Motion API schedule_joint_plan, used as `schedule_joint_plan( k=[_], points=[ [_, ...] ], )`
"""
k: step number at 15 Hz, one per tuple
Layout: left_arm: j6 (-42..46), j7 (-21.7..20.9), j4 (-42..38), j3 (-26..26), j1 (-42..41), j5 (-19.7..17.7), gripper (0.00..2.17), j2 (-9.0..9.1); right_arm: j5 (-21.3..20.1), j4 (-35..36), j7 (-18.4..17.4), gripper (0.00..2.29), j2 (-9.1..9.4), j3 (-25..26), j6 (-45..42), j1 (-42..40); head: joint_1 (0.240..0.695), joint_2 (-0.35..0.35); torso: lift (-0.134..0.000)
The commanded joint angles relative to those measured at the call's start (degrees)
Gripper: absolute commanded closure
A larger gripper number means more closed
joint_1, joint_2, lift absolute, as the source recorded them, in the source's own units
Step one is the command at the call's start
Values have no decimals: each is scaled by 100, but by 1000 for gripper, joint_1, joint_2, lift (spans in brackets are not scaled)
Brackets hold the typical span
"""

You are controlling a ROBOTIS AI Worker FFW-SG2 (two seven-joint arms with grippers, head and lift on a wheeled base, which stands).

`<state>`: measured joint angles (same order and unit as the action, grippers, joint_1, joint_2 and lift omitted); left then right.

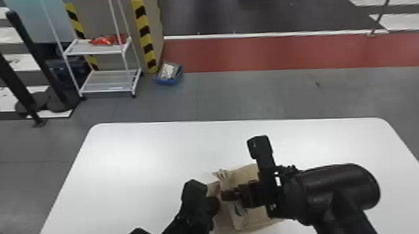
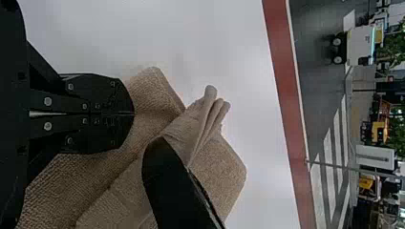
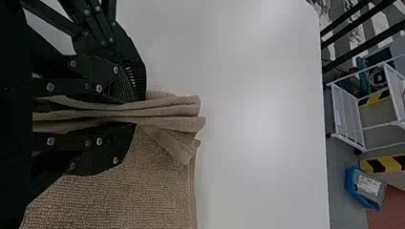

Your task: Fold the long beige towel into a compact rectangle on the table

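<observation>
White round-cornered tabletop [image 1: 137, 154], beige terry towel [image 1: 255, 219] lying well short of its far edge, folds bunched in my right gripper [image 3: 136, 112], likely to keep layers together, my left gripper [image 2: 133, 113] closed on nothing.

You have two black arms to review. Your right arm [image 1: 349, 223] carries a thick, cylindrical housing [image 1: 337, 187] with rounded edges and a dull sheen. Beside it, a slim post bears a blocky head [image 1: 259, 146]; small white patches [image 1: 277, 180] mark the dark fittings below. Your left arm [image 1: 189, 222] presents angular, matte-black segments.

On your left gripper [image 1: 213, 205], the wrist view records flat black fingers [image 2: 98, 93] with rounded ends, joined to straight link bars bearing round silver screw heads [image 2: 47, 101]. On your right gripper [image 1: 229, 194], you find matching bars and screws, plus fine parallel ridges [image 3: 125, 86] inside one finger.
</observation>
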<state>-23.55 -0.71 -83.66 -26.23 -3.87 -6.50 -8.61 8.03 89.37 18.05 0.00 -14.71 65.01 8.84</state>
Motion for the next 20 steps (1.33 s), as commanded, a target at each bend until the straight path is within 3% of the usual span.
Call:
schedule_joint_plan(
  k=[1, 2, 3, 7, 12, 14, 18, 20],
  points=[
    [3, 0, 8, -14, 1, -1, 2078, 0, 23, -43, -47, 512, 5, -111, -89, -14, 695, 31, 0],
    [3, 0, 8, -14, 1, -1, 2074, 0, 32, -34, -100, 154, 5, -137, -177, -67, 695, 34, 0],
    [3, 0, -1, -5, 1, -1, 2074, -9, 58, 1, -100, 12, 5, -120, -229, -129, 695, 38, 0],
    [3, 9, -124, 65, -105, -1, 2074, -62, 278, 845, 49, 26, 5, 179, -809, -832, 695, 55, 0],
    [-295, -105, -1187, 592, -562, -18, 2074, -194, 498, 2172, 269, 80, 0, 539, -616, -1728, 695, 61, 0],
    [-313, -114, -1425, 786, -650, -9, 2074, -229, 585, 2559, 454, 367, -193, 618, -300, -2001, 695, 78, 0],
    [-313, -132, -1539, 1164, -764, -62, 2074, -299, 401, 3078, 647, 1484, -334, 847, 562, -2546, 695, 123, 0],
    [-260, -167, -1530, 1208, -773, -80, 2074, -308, 14, 3069, 656, 1592, -369, 926, 439, -2783, 695, 121, 0]
  ],
)
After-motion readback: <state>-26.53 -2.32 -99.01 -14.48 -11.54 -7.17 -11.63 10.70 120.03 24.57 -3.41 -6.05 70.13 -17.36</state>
